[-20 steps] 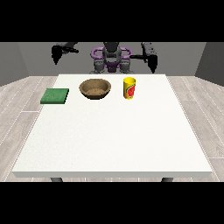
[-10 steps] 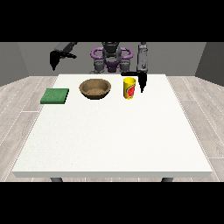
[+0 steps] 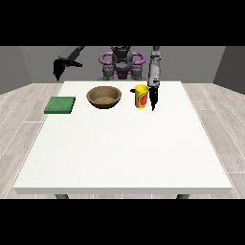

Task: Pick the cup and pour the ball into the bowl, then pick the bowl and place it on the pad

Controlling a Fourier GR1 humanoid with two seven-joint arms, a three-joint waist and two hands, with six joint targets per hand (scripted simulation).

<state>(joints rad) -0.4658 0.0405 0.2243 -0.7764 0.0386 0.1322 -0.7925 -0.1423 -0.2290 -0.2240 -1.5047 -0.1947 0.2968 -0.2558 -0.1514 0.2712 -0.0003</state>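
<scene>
Item: yellow cup (image 3: 140, 96), upright, just beside my hand at the view's right (image 3: 153, 98), which hangs fingers-down; whether they touch, I cannot tell. Fingers straight, together. Item: brown bowl (image 3: 103, 96), beyond the cup from that hand. Item: green pad (image 3: 60, 105), farther still. My other hand (image 3: 58, 71) is raised past the table's (image 3: 119, 143) corner; fingers unreadable.

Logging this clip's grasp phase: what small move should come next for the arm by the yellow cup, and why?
Probably shift the robot hand at the view's right sideways toward the yellow cup and close round it. The hand hangs just beside the cup, which stands upright next to the wooden bowl, apparently not yet held; pouring comes only after a grasp.
</scene>
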